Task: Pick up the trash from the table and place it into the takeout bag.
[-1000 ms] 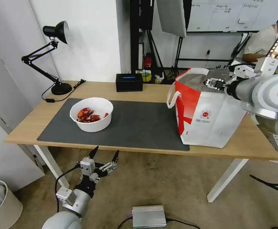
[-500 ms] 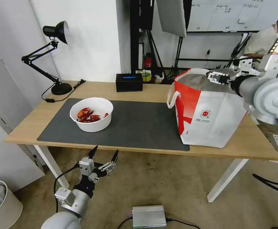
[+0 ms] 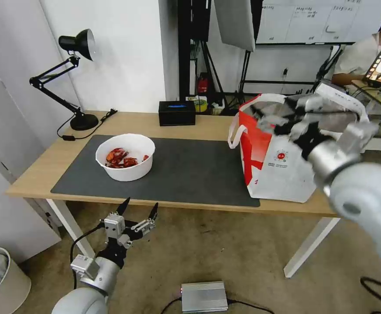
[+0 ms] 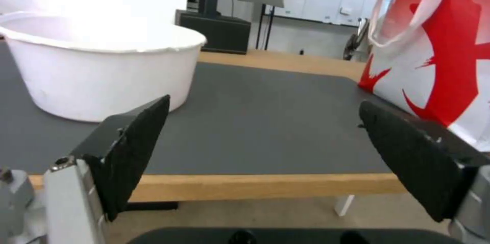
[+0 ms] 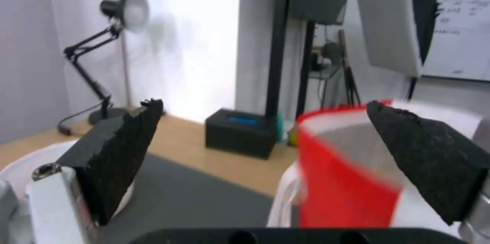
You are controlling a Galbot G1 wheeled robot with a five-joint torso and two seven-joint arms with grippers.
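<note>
Currently the right claw hangs wide and empty at the takeout bag mouth, the left claw gapes in front of the worktop edge, and the bowl at ten o'clock risks spilling shells if gripped unevenly.

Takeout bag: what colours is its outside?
White with red panels and a small round red logo on the takeout bag; the head view shows it best.
</note>
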